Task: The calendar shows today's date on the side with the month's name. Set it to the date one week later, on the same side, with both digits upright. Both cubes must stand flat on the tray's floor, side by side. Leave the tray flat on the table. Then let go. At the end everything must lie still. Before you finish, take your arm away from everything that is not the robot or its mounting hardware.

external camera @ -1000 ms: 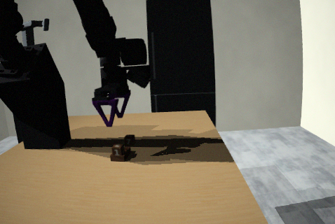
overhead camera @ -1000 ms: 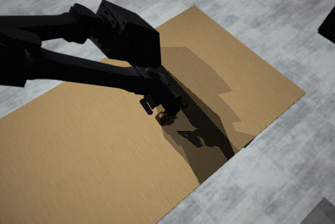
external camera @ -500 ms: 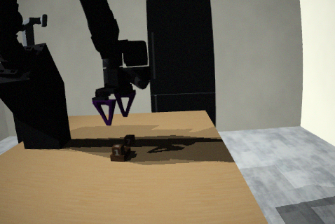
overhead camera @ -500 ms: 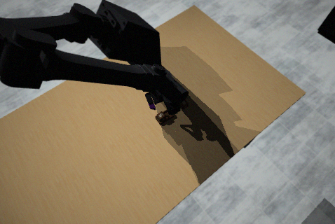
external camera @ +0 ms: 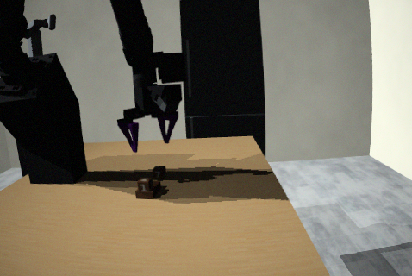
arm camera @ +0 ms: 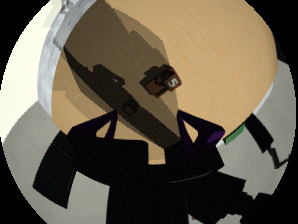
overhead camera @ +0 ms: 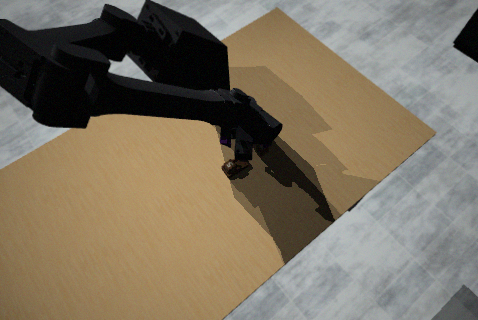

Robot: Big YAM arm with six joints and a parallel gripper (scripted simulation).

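Gripper [overhead camera: 248, 150] [external camera: 151, 147] [arm camera: 147, 113] above the table [overhead camera: 108, 200] [external camera: 158, 241] [arm camera: 225, 40], fingers wide apart, nothing between them. Tray [overhead camera: 237, 172] [external camera: 146, 195] [arm camera: 154, 87] on the table, partly in the arm's shadow. One cube [overhead camera: 229, 165] [external camera: 144, 185] [arm camera: 172, 80] sits in it at one end; a 1 faces the exterior camera, a 5 shows to the wrist camera. The rest of the tray looks unfilled, presumably the gap meant for the second digit. Loose cube [external camera: 159, 172] [arm camera: 130, 107] stands apart on the table, in shadow, what seems a 7 toward the exterior camera; likely set out there so it can be turned or regripped without touching its neighbour. Wide fingers suit an approach to it. Judged next: line up over the loose cube, descend; risk is a skewed grip. Month side not readable, target date unconfirmed
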